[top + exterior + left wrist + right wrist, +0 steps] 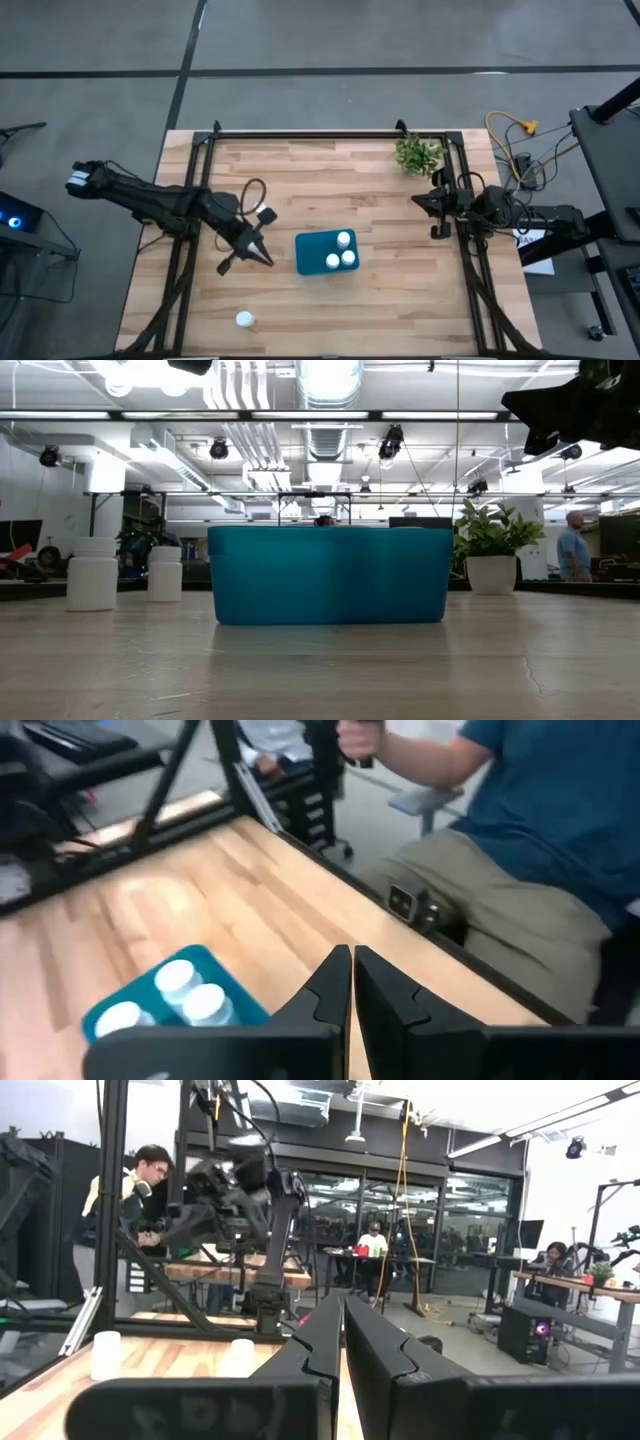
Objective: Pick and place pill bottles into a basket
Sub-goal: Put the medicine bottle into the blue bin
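Teal basket at centre of high frame, three pill bottles inside at its right end. Fourth bottle stands alone at lower left — well apart. Left gripper just left of basket, fingers pressed together, empty. Right gripper at right edge, below plant — fingers together too.

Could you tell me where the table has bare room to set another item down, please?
The widest bare patch lies between the basket and the right gripper, reaching the near edge. The far strip from the plant to the left corner is also free. It is crowded where the left gripper hangs beside the basket. One pill bottle stands near the front edge.
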